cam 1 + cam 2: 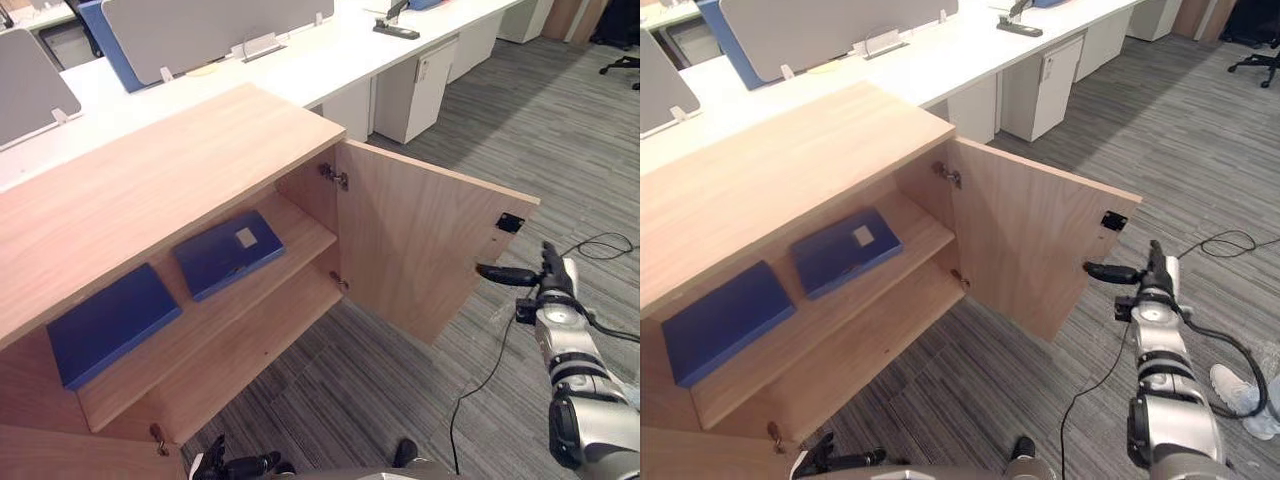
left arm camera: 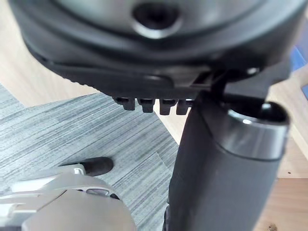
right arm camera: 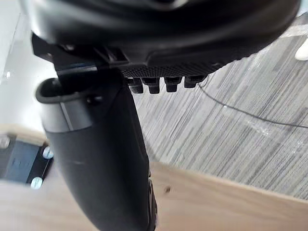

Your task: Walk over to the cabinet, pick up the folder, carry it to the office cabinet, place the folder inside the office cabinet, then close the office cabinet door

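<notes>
The wooden office cabinet [image 1: 150, 190] stands with its door [image 1: 410, 240] swung wide. On its upper shelf lie two blue folders: one with a white label [image 1: 230, 252] towards the hinge side, and a plain one [image 1: 110, 325] further left. My right hand [image 1: 545, 275] is open at the door's free edge, just below the black latch plate [image 1: 510, 222]. Its thumb [image 3: 101, 159] reaches towards the door's inner face; I cannot tell whether it touches. My left hand [image 1: 240, 466] hangs open low in front of the cabinet, holding nothing.
White desks with grey dividers [image 1: 200, 30] run behind the cabinet, with a white drawer unit [image 1: 415, 90] beneath them. Grey carpet [image 1: 380, 390] lies in front of the door and to the right. A person's white shoe [image 1: 1240, 390] shows near my right arm.
</notes>
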{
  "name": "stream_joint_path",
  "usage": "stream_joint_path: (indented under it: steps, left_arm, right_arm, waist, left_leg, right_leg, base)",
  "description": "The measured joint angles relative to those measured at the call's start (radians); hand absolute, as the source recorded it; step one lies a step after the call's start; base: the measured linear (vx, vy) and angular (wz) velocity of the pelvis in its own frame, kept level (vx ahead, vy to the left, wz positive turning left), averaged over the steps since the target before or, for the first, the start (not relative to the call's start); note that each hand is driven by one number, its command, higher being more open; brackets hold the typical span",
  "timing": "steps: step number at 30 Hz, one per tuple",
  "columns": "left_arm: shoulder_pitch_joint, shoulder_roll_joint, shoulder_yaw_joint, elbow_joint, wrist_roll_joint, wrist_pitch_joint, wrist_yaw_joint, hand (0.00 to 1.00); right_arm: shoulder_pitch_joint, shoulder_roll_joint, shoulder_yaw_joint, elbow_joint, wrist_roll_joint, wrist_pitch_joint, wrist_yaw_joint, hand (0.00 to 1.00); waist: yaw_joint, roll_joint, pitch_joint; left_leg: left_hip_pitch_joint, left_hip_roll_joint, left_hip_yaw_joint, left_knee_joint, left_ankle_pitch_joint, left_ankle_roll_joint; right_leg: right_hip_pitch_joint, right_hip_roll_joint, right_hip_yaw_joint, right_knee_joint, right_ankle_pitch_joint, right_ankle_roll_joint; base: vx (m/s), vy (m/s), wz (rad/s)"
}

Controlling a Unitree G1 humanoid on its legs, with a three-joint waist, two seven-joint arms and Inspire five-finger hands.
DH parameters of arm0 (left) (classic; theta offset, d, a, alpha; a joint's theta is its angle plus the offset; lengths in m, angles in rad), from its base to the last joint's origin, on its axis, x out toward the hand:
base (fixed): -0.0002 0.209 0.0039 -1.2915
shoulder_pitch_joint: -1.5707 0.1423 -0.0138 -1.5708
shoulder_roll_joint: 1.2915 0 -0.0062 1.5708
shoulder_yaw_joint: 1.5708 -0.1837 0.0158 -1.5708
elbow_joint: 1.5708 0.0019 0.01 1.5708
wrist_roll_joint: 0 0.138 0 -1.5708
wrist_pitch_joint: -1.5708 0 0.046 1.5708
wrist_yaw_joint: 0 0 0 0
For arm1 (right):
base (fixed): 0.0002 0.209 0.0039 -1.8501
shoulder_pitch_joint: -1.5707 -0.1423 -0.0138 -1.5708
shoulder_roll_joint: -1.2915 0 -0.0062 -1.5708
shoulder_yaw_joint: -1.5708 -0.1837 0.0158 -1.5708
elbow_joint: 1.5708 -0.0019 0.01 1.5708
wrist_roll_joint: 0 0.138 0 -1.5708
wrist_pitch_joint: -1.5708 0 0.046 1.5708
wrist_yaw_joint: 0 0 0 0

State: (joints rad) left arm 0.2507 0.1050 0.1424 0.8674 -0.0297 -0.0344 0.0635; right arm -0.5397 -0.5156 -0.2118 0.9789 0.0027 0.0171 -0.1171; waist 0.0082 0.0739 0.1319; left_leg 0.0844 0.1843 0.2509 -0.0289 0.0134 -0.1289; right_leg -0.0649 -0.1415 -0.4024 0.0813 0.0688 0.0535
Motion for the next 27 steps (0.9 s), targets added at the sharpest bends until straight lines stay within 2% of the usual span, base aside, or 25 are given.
stream_joint_path:
  steps: [2, 11, 17, 20, 23, 25, 27]
  left_arm:
    - [0.000, 0.000, 0.000, 0.001, -0.001, 0.000, 0.000, 1.00]
    - [-0.031, -0.004, 0.000, 0.021, -0.009, -0.001, 0.001, 1.00]
    - [-0.042, -0.005, 0.000, 0.027, -0.009, -0.001, 0.002, 1.00]
    - [-0.052, -0.004, 0.000, 0.028, -0.004, -0.001, 0.003, 1.00]
    - [-0.068, 0.002, 0.000, 0.031, 0.006, -0.001, 0.004, 1.00]
    - [-0.080, 0.016, 0.000, 0.033, 0.025, -0.001, 0.004, 1.00]
    - [-0.088, 0.030, 0.000, 0.035, 0.041, -0.002, 0.005, 1.00]
  right_arm:
    - [-0.034, 0.001, 0.040, 0.002, 0.002, 0.000, 0.008, 1.00]
    - [-0.117, -0.001, 0.108, 0.047, 0.118, 0.004, 0.001, 1.00]
    - [-0.124, 0.000, 0.177, 0.034, 0.125, 0.002, 0.010, 1.00]
    - [-0.123, -0.011, 0.261, 0.001, 0.095, 0.002, 0.010, 1.00]
    - [-0.050, -0.106, 0.455, -0.133, -0.032, 0.002, 0.045, 1.00]
    - [0.016, -0.167, 0.533, -0.273, -0.103, 0.000, 0.102, 1.00]
    - [0.062, -0.180, 0.565, -0.362, -0.138, -0.004, 0.126, 1.00]
  waist:
    - [0.014, 0.000, 0.000]
    - [0.006, -0.002, 0.021]
    - [-0.012, -0.002, 0.032]
    - [-0.026, -0.003, 0.038]
    - [-0.037, -0.003, 0.039]
    - [-0.051, -0.004, 0.039]
    - [-0.062, -0.005, 0.038]
  left_leg:
    - [0.000, -0.001, -0.003, 0.000, 0.001, 0.000]
    - [-0.017, -0.006, -0.015, 0.002, 0.014, 0.002]
    - [-0.016, -0.002, -0.014, 0.005, 0.015, -0.001]
    - [-0.016, 0.006, -0.009, 0.006, 0.015, -0.004]
    - [-0.017, 0.024, 0.004, 0.007, 0.014, -0.012]
    - [-0.009, 0.038, 0.014, 0.008, 0.013, -0.016]
    - [-0.004, 0.051, 0.017, 0.014, 0.010, -0.020]
  right_leg:
    - [0.004, 0.000, -0.003, -0.006, 0.004, -0.001]
    - [0.027, 0.007, -0.013, -0.071, 0.049, -0.006]
    - [0.050, 0.024, -0.011, -0.129, 0.081, -0.010]
    - [0.050, 0.037, -0.004, -0.151, 0.094, -0.016]
    - [0.051, 0.058, 0.006, -0.164, 0.096, -0.022]
    - [0.050, 0.073, 0.018, -0.164, 0.092, -0.028]
    - [0.050, 0.088, 0.026, -0.164, 0.087, -0.033]
  base:
    - [-0.01, 0.021, 0.05]
    - [-0.03, 0.017, 0.03]
    - [-0.04, 0.003, -0.03]
    - [-0.01, -0.007, -0.11]
    - [-0.02, -0.020, -0.13]
    - [0.00, -0.025, -0.23]
    - [0.01, -0.054, -0.24]
